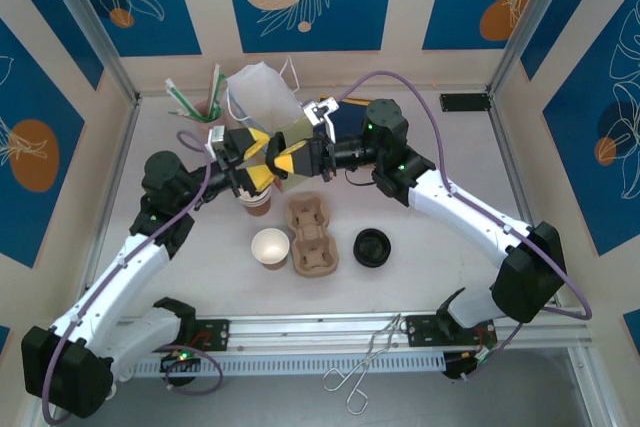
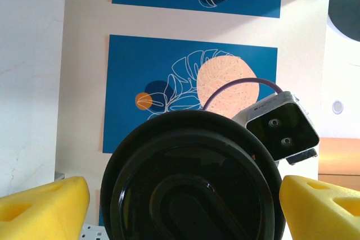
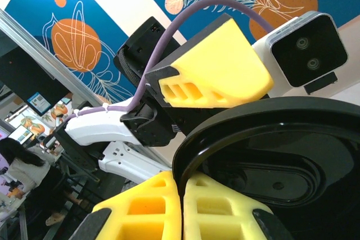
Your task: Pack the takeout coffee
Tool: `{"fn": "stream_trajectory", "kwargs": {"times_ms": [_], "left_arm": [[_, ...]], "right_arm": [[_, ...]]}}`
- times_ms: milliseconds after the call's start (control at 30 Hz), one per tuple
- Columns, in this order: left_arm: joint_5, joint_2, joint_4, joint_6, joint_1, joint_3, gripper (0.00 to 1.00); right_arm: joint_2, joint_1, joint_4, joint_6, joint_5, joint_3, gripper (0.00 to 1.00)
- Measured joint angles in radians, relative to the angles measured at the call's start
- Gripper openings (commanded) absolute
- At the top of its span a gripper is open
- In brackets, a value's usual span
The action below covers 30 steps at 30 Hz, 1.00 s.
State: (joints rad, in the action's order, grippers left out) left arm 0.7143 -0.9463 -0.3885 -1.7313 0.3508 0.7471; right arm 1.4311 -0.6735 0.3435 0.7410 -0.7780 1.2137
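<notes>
Black lid [image 2: 191, 178] is being pinched by its rim in the right gripper [image 3: 181, 195], likely for handover. The left gripper [image 1: 248, 165] is standing open around it, hovering over the takeout coffee [image 1: 258, 205], centre-left.

The top view looks steeply down from above and behind onto the whole tabletop [image 1: 420, 267]. The wrist views face each other at close range, tilted up toward the walls, and share one lid [image 2: 191, 189] [image 3: 281, 161]. The left view catches the right camera [image 2: 281, 125], and the right view the left camera [image 3: 306, 46].
</notes>
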Motion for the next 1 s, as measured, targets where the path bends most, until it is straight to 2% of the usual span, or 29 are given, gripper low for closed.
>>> {"fn": "stream_trajectory", "kwargs": {"times_ms": [1000], "left_arm": [[0.011, 0.0, -0.015, -0.014, 0.026, 0.0, 0.86]], "right_arm": [[0.0, 0.022, 0.007, 0.005, 0.0, 0.0, 0.06]]}}
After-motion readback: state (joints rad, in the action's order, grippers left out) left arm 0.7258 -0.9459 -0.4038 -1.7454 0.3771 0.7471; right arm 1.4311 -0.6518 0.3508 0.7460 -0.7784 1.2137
